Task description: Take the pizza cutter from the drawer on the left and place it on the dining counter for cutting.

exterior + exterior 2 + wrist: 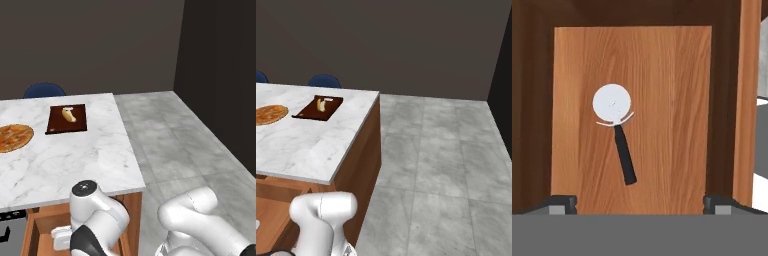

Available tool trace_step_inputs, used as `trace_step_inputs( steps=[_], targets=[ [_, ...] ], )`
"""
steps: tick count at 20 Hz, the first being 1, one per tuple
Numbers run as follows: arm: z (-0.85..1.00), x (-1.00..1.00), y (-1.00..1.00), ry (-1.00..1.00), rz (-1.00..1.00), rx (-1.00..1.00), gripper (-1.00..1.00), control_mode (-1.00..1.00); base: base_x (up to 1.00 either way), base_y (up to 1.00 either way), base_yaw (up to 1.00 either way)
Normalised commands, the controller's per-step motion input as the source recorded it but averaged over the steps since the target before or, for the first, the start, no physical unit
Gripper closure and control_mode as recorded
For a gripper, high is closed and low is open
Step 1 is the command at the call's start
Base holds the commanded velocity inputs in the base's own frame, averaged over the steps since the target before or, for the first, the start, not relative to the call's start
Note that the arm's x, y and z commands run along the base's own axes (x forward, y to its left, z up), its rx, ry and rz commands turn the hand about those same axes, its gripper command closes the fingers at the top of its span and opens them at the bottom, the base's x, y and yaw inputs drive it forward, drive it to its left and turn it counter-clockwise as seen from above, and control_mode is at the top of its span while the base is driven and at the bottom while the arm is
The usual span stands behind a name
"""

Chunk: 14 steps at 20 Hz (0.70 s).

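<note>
The drawer (672, 100) is pulled open, and the pizza cutter (623, 155) lies flat on its wooden floor. Its round white wheel points to the top of the hand view and its black stick handle slants down to the right. My gripper (639, 205) hangs open above the cutter, the two dark fingertips (562, 204) far apart at the bottom corners with nothing between them. From the left base view the open drawer (45, 220) sits under the front edge of the dining counter (75, 155), with my arm bent down into it. The white marble counter (311, 145) stretches to the left.
A dark cutting board (67, 119) with a pale bread piece (68, 115) lies on the counter's far right. A pizza (14, 137) lies at its left. A blue chair (44, 90) stands behind the counter. Grey tiled floor (436, 165) spreads to the right.
</note>
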Motion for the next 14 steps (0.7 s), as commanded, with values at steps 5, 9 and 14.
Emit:
trace_step_inputs(
  steps=[5, 9, 14],
  targets=[
    [-0.32, 0.1, 0.17, 0.0, 0.0, 0.0, -1.0, -1.0, 0.0, 0.0, 0.0],
    [-0.4, 0.12, 0.11, 0.01, 0.0, 0.0, -1.0, -1.0, 0.0, 0.0, 0.0],
    [-0.42, 0.15, 0.07, 0.0, 0.0, 0.0, -1.0, -1.0, 0.0, 0.0, 0.0]
  ],
)
